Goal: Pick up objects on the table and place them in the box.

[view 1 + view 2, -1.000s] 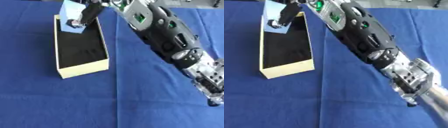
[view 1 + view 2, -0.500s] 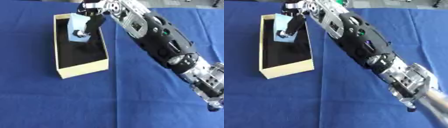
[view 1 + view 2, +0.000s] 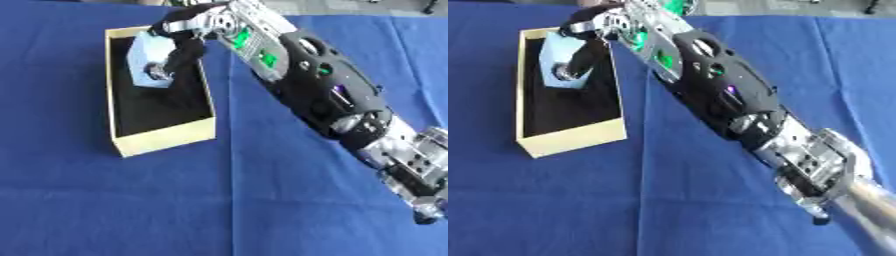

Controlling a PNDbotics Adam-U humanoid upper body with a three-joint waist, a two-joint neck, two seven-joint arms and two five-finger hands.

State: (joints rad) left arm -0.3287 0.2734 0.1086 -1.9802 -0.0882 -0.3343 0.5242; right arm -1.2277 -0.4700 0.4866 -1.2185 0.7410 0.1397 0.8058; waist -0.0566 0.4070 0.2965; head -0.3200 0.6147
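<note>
My right hand (image 3: pixel 179 47) reaches over the far half of the open box (image 3: pixel 163 141), fingers opening to let go of a pale blue block (image 3: pixel 149 62). The block sits at my fingertips, inside the box's black interior. Blue tablecloth (image 3: pixel 131 200) lies below.

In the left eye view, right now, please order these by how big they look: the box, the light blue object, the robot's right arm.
1. Right arm, though nearness to the camera enlarges it.
2. Box.
3. Light blue object, being released by the right hand in the box.
</note>
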